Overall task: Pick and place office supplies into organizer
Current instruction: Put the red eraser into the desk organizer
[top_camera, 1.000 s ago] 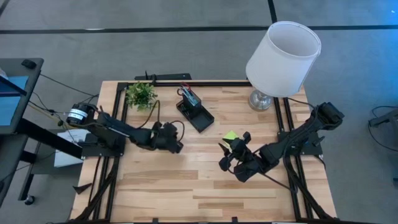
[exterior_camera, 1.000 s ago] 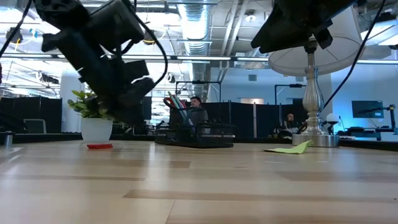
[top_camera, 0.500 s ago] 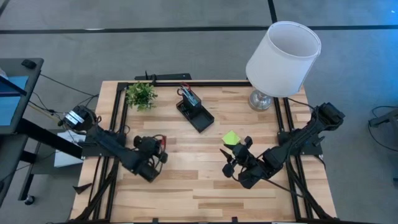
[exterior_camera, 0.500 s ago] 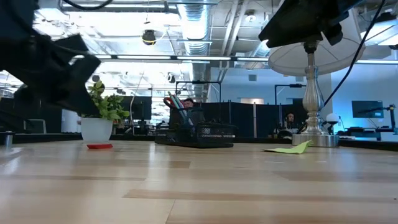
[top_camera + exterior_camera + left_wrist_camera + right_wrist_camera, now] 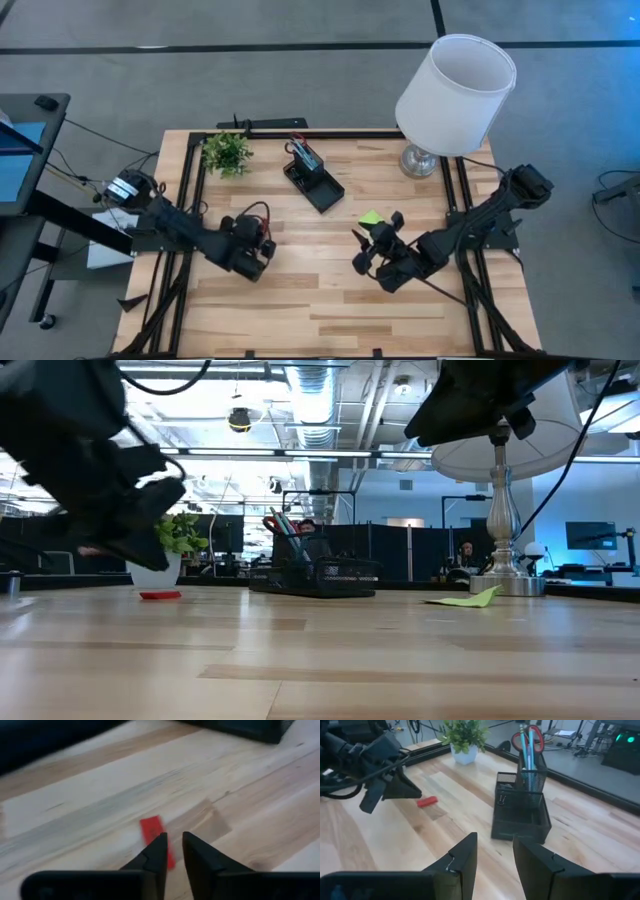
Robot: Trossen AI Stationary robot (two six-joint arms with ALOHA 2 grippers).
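A small flat red piece (image 5: 151, 831) lies on the wooden table, left of the middle (image 5: 427, 801). My left gripper (image 5: 175, 846) hovers just over its near end, slanting down, its fingers a narrow gap apart; I see no touch. The black mesh organizer (image 5: 315, 180) stands at the far middle, with red-handled scissors and pens (image 5: 527, 740) upright in its cup. A lime-green sticky note (image 5: 371, 217) lies flat right of the middle. My right gripper (image 5: 365, 255) hangs open and empty above the table near that note.
A white-shaded lamp (image 5: 455, 90) stands at the far right corner and a small potted plant (image 5: 226, 152) at the far left. Bare wood runs along the near half of the table (image 5: 330, 310).
My left gripper has swung from the middle of the table, near the organizer, toward the left and near edges, rolling at the wrist, and now points down at the red piece.
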